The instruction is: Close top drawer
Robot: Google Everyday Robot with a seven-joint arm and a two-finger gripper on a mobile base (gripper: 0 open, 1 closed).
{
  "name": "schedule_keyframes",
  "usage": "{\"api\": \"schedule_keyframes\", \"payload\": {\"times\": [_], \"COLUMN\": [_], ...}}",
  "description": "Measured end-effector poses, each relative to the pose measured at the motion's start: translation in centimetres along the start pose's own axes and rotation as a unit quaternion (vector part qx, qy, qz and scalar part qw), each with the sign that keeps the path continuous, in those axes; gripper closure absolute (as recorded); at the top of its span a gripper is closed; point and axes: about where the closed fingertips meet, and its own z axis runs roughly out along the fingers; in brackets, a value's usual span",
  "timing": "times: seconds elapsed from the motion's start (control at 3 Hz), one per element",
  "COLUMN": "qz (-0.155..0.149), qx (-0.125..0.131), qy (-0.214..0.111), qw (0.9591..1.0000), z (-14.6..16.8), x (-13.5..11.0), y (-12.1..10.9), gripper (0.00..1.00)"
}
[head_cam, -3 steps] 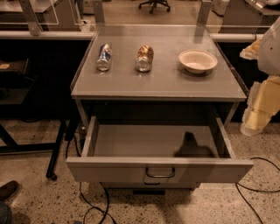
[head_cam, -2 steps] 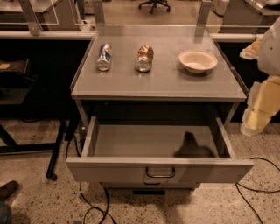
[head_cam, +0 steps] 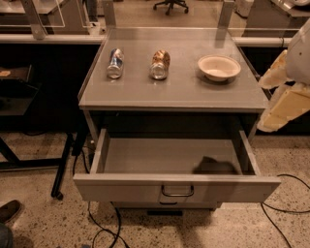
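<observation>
A flat grey metal worktop point(head_cam: 184, 92) tops a cabinet that stands on a speckled stone floor point(head_cam: 43, 223), with a black wheeled office chair point(head_cam: 169, 5) far behind it. On the worktop, in a row, lie a blue and silver drink can point(head_cam: 115, 63) on its side, a brown and gold can point(head_cam: 160, 64) on its side just beside it, and a shallow cream bowl point(head_cam: 219, 67) further right. The wide grey metal top drawer point(head_cam: 126, 189) stands pulled far out below the worktop, its dark wire loop handle point(head_cam: 177, 191) at the centre of the front. Thin black cables point(head_cam: 104, 227) trail on the floor under it. The cream claw point(head_cam: 271, 104) hangs at the right edge, beside the worktop's corner and apart from the drawer; it is a little over half open and closing
</observation>
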Motion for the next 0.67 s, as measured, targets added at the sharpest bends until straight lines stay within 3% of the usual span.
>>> {"api": "schedule_keyframes", "payload": {"times": [0.67], "qz": [0.000], "qx": [0.000], "qy": [0.000], "qw": [1.0000], "z": [0.00], "x": [0.00], "y": [0.00], "gripper": [0.87]}}
